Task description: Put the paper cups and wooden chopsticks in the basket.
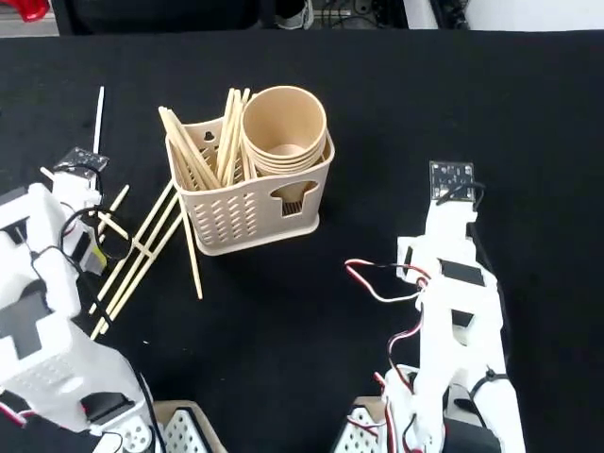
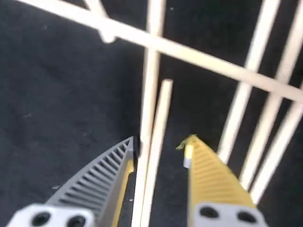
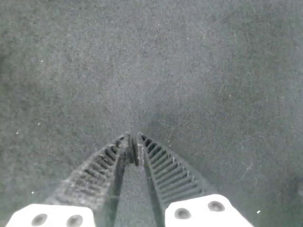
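The stacked paper cups point(image 1: 283, 127) are seated in the beige slotted basket point(image 1: 250, 212), and a bundle of wooden chopsticks point(image 1: 225, 142) is stood upright in the compartment beside them. More loose chopsticks point(image 1: 142, 250) are scattered on the black tablecloth point(image 1: 311, 311) just left of the basket, several crossed over one another, and one stick point(image 1: 192, 260) lies at the basket's front corner.

The left gripper point(image 2: 160, 142) is held low over this pile with its jaws spread apart and nothing gripped; two parallel sticks point(image 2: 151, 156) are straddled between the fingertips. The right gripper point(image 3: 133, 142) is pressed closed on nothing above bare cloth.

The remaining work is judged to be the loose sticks. Several risks are posed by the layout:

- A crossing stick point(image 2: 189, 52) is laid over the far ends of the straddled pair, so it may be dragged or flicked away when the pair is lifted.
- If the jaws are closed off-centre, one stick of the two may be squeezed out sideways and rolled off.
- A grip near the ends may let the sticks droop and catch on the basket rim.
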`<state>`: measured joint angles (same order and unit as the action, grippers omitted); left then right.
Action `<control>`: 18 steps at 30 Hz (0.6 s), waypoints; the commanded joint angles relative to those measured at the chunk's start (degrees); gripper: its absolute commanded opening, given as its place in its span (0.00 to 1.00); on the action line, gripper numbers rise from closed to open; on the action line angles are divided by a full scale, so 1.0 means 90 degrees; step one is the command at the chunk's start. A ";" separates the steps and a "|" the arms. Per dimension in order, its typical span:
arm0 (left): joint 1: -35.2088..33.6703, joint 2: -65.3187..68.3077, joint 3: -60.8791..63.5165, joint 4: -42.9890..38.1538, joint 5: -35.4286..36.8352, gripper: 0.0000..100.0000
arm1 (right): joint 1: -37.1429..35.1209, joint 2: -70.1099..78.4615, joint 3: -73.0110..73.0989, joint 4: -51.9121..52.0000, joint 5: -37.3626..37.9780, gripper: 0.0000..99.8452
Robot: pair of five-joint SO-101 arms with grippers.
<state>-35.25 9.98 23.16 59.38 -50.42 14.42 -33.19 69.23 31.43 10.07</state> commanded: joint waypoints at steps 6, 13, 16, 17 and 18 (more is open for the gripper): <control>-0.0034 0.0821 -0.0777 -0.0068 -0.0645 0.13 | -0.0020 -0.0015 -0.0024 -0.0049 0.0078 0.02; -0.0054 0.1446 -0.1363 -0.0020 -0.0586 0.04 | -0.0020 -0.0015 -0.0024 -0.0049 0.0078 0.02; -0.0239 0.1348 -0.1411 -0.0020 -0.0567 0.03 | -0.0020 -0.0015 -0.0024 -0.0049 0.0078 0.02; -0.0317 0.1221 -0.1411 -0.0010 -0.0567 0.03 | -0.0020 -0.0015 -0.0024 -0.0049 0.0078 0.02; -0.0366 0.1065 -0.1353 0.0000 -0.0567 0.03 | -0.0020 -0.0015 -0.0024 -0.0059 0.0078 0.02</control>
<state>-34.73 22.11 14.73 60.18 -55.87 14.42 -33.19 69.23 31.43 10.07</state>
